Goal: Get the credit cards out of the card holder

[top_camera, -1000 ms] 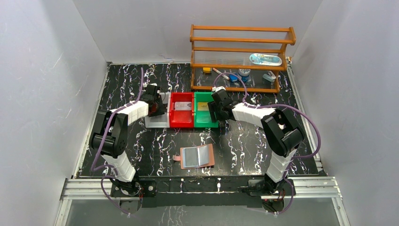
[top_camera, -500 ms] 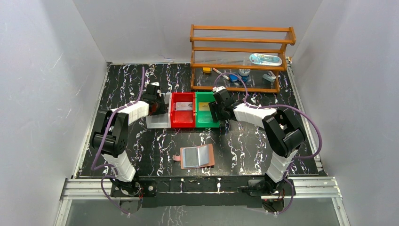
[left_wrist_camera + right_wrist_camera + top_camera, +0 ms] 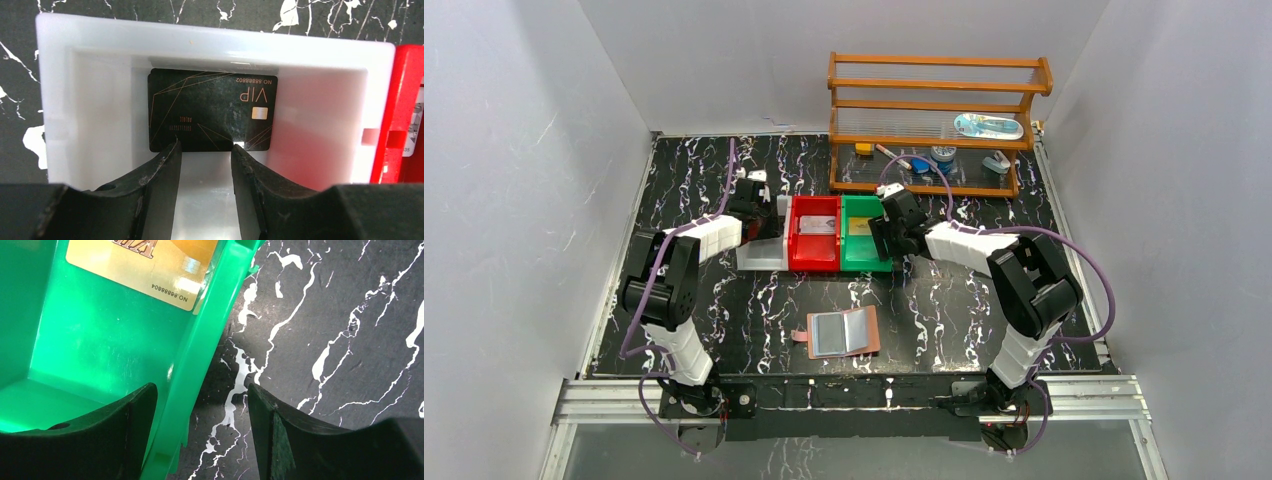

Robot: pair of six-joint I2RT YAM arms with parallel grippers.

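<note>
Left pincer (image 3: 205, 147) open and empty over black card (image 3: 210, 110) flat in white bin (image 3: 320, 100); right pincer (image 3: 201, 390) open astride green bin (image 3: 100, 340) wall near gold card (image 3: 145, 265); card holder (image 3: 844, 332) spread on bench (image 3: 944, 310) by arm bases, pockets seemingly emptied.

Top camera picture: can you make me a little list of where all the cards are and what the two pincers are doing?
card holder: lying open, nothing touching it
white bin: black card inside
red bin: pale card inside
green bin: gold card inside
left pincer: open, over the white bin, holding nothing
right pincer: open, astride the green bin's wall
</note>
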